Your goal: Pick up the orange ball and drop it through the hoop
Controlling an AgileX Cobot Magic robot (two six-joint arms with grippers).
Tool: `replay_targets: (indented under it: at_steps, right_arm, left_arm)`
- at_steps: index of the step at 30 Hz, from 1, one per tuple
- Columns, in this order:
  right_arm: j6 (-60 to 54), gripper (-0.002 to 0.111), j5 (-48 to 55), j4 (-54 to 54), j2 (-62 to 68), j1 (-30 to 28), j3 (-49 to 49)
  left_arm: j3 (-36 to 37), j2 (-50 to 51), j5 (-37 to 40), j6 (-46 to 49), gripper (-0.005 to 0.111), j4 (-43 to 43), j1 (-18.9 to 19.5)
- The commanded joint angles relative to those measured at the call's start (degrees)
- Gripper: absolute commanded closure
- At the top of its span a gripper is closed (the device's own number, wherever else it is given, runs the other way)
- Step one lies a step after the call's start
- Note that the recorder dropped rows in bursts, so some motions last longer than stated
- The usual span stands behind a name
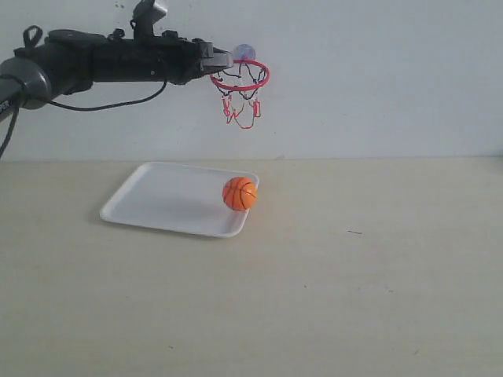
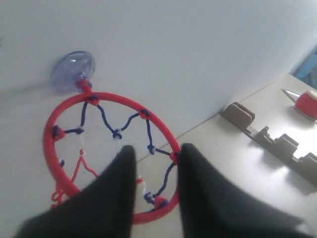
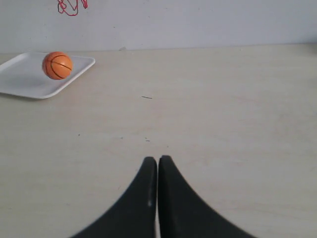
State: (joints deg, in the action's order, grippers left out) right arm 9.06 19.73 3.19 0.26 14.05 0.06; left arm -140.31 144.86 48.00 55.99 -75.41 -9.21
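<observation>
The orange ball (image 1: 240, 193) with black seams is at the right end of the white tray (image 1: 157, 198), directly below the hoop (image 1: 240, 76). The hoop's red ring and string net hang from a clear suction cup (image 1: 244, 53) on the white wall. My left gripper (image 1: 222, 59) is held high at the ring's left edge. In the left wrist view it (image 2: 156, 151) is open and empty just above the hoop's ring (image 2: 111, 97). My right gripper (image 3: 157, 159) is shut and empty low over the table, far from the ball (image 3: 57, 65) and the tray (image 3: 20, 79).
The left arm (image 1: 94, 59) stretches across the upper left along the wall, with a cable hanging under it. In the left wrist view a tan slotted rack (image 2: 267, 136) and a red object (image 2: 307, 101) lie on the table near the wall.
</observation>
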Motion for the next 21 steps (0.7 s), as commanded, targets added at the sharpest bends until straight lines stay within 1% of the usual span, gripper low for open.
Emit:
replay_targets:
  at_steps: [1, 7, 9, 11, 13, 16, 19, 21]
  right_arm:
    - [-0.24, 0.109, -0.62, 0.35, -0.26, -0.25, -0.06]
    - [-0.24, 0.109, -0.62, 0.35, -0.26, -0.25, -0.06]
    - [-0.24, 0.109, -0.62, 0.35, -0.26, -0.25, -0.06]
    - [-0.24, 0.109, -0.62, 0.35, -0.26, -0.25, -0.06]
    - [-0.24, 0.109, -0.62, 0.35, -0.26, -0.25, -0.06]
    - [-0.24, 0.109, -0.62, 0.35, -0.26, -0.25, -0.06]
    - [-0.24, 0.109, -0.62, 0.35, -0.26, -0.25, -0.06]
    - [-0.24, 0.109, -0.62, 0.35, -0.26, -0.25, -0.06]
  left_arm:
    - [-0.36, -3.39, 6.90, -4.24, 0.102, 2.85, 3.65]
    - [0.37, -5.29, 17.48, -13.21, 0.103, 10.75, 8.30]
    - [1.82, -6.37, 21.41, -14.73, 0.103, 13.13, 9.48]
    - [4.09, -8.07, 21.97, -15.03, 0.103, 13.97, 10.25]
    - [8.46, -11.13, 21.97, -15.19, 0.103, 14.67, 10.74]
    - [17.48, -17.46, 21.53, -14.91, 0.103, 17.68, 10.74]
    - [29.77, -24.97, 17.53, -13.31, 0.103, 20.04, 10.74]
    - [39.36, -30.90, 14.09, -12.11, 0.103, 19.67, 10.74]
